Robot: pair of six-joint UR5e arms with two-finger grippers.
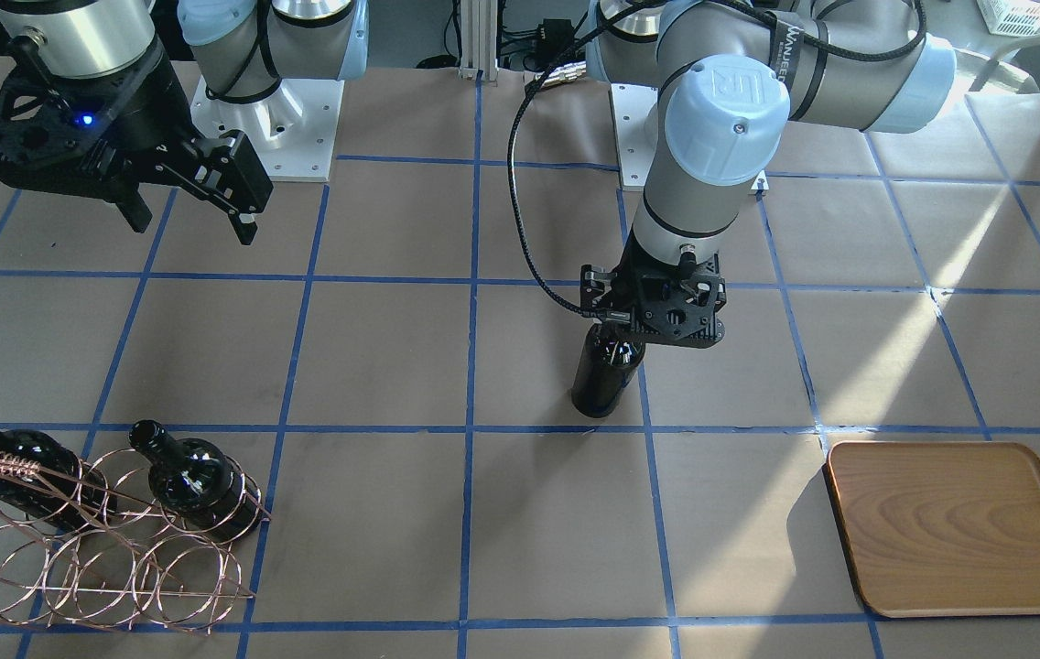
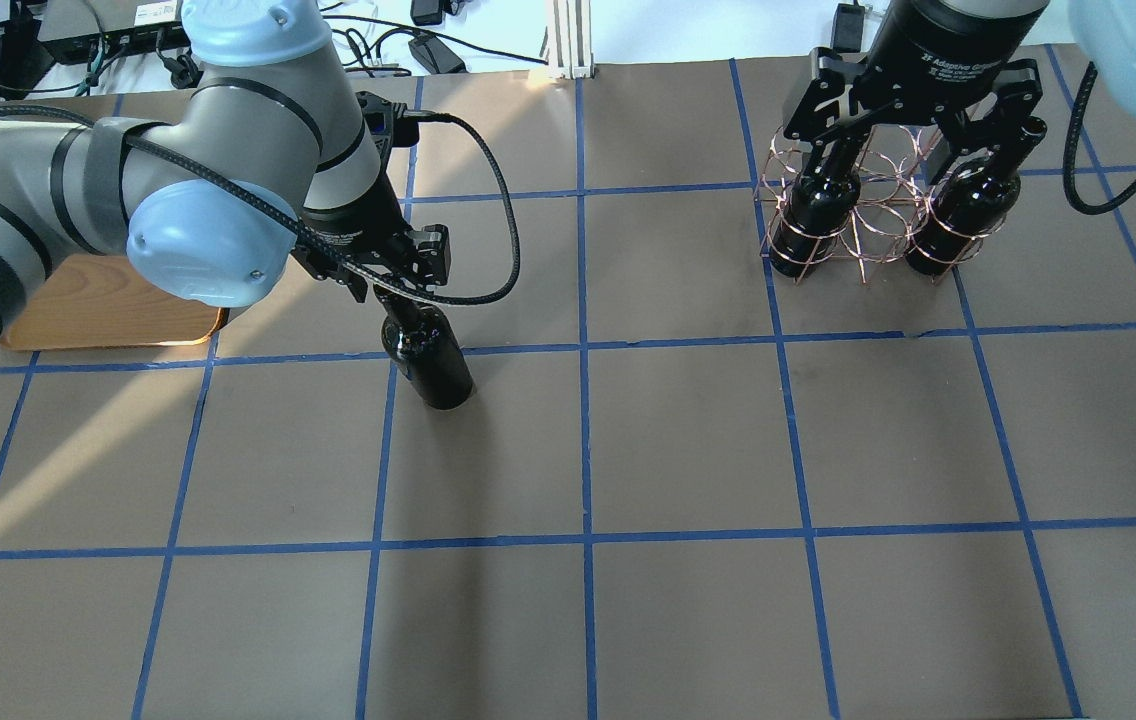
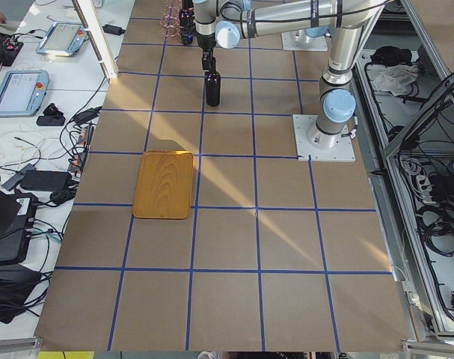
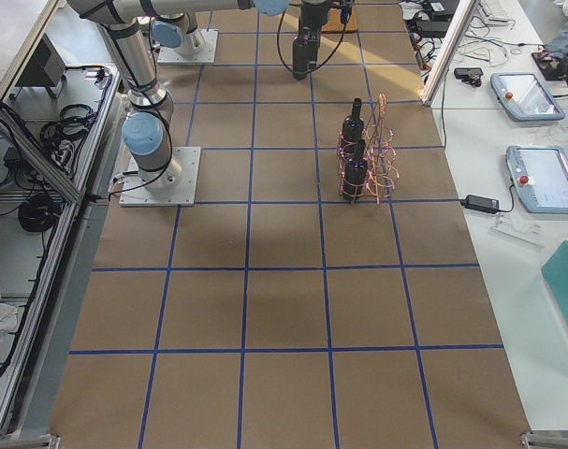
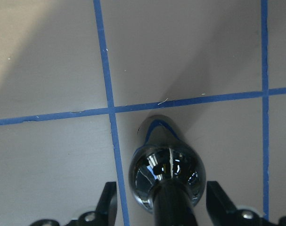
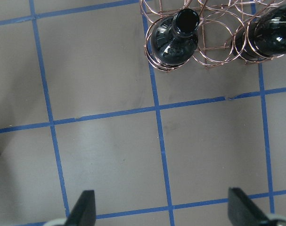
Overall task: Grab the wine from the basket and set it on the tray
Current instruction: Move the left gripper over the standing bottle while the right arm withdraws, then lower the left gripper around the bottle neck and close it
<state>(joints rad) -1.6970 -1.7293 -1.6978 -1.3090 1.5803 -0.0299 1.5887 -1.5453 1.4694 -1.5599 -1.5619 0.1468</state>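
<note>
A near-black wine bottle (image 1: 605, 377) stands upright mid-table, apart from the basket. My left gripper (image 1: 653, 316) is over it. In the left wrist view the bottle's shoulder (image 5: 166, 172) is below and the fingers (image 5: 108, 201) flank the neck with gaps on both sides, so the gripper is open. The wooden tray (image 1: 959, 526) lies empty off to that arm's side, also in the overhead view (image 2: 98, 312). The copper wire basket (image 1: 90, 549) holds two more bottles (image 1: 195, 480) (image 1: 3, 462). My right gripper (image 1: 190, 220) hangs open and empty, high, back from the basket (image 6: 213, 44).
Brown paper with a blue tape grid covers the table (image 1: 373, 348). The two arm bases (image 1: 277, 110) stand at the robot's edge. Desks with tablets (image 3: 17, 90) and cables line the far long side of the table.
</note>
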